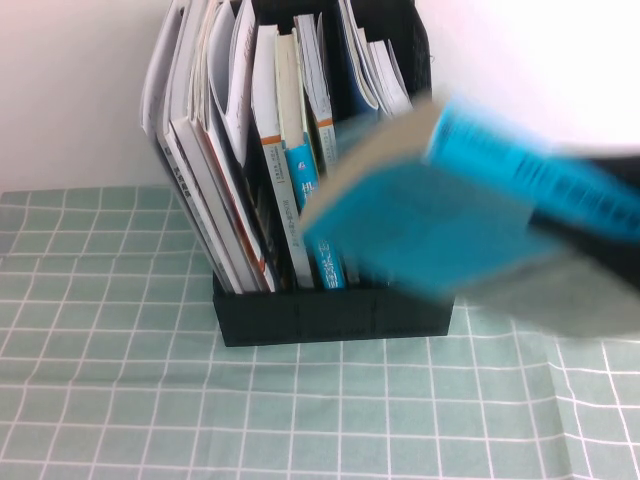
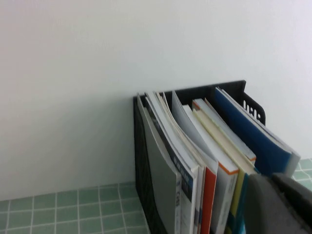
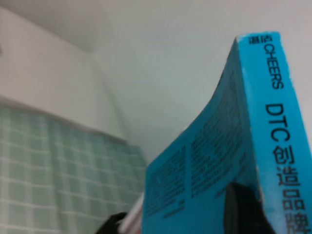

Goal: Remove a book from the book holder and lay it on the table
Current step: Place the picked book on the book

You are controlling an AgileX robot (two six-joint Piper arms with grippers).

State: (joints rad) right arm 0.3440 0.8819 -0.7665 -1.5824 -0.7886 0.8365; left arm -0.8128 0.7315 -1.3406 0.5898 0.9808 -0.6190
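"CHEERS" and "DTC" on the book's [image 3: 229, 146] cyan spine

Left wrist view: book holder [image 2: 145, 165], black with a mesh side, stands against a plain white wall, packed with upright books that lean toward one side — grey-covered one [image 2: 163, 187] at the outer end, then a red-spined one [image 2: 208, 200], a white one with an orange band [image 2: 225, 187], a blue-covered one [image 2: 253, 139] at the far end. Table [image 2: 63, 214] with its green, white-gridded cloth shows beside the holder's base. Left gripper [image 2: 278, 207] is a dark grey blur at the frame corner, just in front of the books.
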